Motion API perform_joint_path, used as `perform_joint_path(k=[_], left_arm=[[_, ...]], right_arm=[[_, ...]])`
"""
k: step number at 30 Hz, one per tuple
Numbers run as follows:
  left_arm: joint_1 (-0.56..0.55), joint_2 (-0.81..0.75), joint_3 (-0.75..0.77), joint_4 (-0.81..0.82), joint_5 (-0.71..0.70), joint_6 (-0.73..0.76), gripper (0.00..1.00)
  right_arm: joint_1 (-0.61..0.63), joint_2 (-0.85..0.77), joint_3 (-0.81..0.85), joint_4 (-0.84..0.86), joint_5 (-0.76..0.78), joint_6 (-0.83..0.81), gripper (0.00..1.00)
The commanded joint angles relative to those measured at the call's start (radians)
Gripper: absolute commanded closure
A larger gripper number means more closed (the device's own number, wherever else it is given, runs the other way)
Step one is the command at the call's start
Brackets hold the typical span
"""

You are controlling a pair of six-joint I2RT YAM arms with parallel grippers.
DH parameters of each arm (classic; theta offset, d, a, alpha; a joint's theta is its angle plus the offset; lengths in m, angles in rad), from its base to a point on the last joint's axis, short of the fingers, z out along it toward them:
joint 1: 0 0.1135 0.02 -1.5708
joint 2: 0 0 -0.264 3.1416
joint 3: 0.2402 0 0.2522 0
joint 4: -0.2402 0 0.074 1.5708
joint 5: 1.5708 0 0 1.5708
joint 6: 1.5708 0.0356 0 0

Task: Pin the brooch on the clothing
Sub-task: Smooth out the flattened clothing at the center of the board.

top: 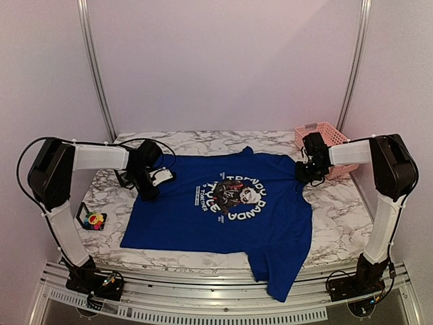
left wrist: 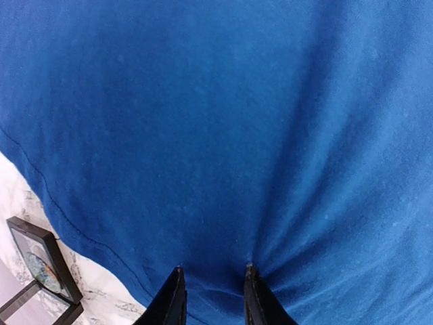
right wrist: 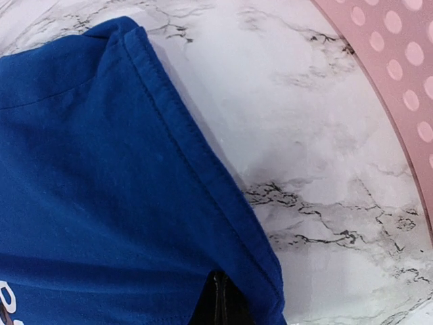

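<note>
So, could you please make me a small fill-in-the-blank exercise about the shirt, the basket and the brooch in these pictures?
1. The T-shirt spread on the marble table is ____ in colour.
2. The lattice basket at the far corner of the table is ____.
3. The brooch sits in a black holder on the ____ side of the table, off the T-shirt.

Missing words: blue; pink; left.

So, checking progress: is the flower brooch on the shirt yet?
No, the multicoloured flower-shaped brooch sits apart from the royal-blue T-shirt, off its edge.
</note>
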Motion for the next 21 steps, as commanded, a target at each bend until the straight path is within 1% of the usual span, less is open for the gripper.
perform_joint_path(k=[1, 4, 7, 9, 11, 12, 14, 16, 21], left_arm=[[-0.005, 0.005, -0.044, -0.148, 0.068, 0.028, 0.7], [-0.005, -0.001, 0.005, -0.171, 0.104, 0.035, 0.66], [-0.005, 0.0, 0.132, -0.19, 0.192, 0.039, 0.62], [-0.003, 0.03, 0.226, -0.187, 0.215, 0.032, 0.59], [0.005, 0.083, 0.315, -0.157, 0.182, 0.008, 0.59], [0.013, 0.116, 0.348, -0.121, 0.142, -0.014, 0.6], [0.034, 0.186, 0.402, -0.054, 0.075, -0.053, 0.64], [0.052, 0.259, 0.465, -0.017, 0.023, -0.078, 0.67], [0.064, 0.39, 0.555, 0.054, -0.071, -0.088, 0.68]], right_arm=[[-0.022, -0.015, -0.001, -0.121, 0.029, -0.037, 0.99], [-0.019, -0.007, 0.099, -0.152, -0.055, -0.098, 0.96], [0.006, 0.007, 0.225, -0.163, -0.117, -0.149, 0.94], [0.025, 0.031, 0.307, -0.158, -0.136, -0.162, 0.94], [0.03, 0.082, 0.382, -0.159, -0.151, -0.15, 0.94], [0.03, 0.113, 0.413, -0.159, -0.152, -0.126, 0.95], [0.031, 0.173, 0.462, -0.162, -0.155, -0.097, 0.96], [0.038, 0.219, 0.49, -0.151, -0.18, -0.074, 0.97], [0.061, 0.327, 0.534, -0.138, -0.218, -0.033, 0.99]])
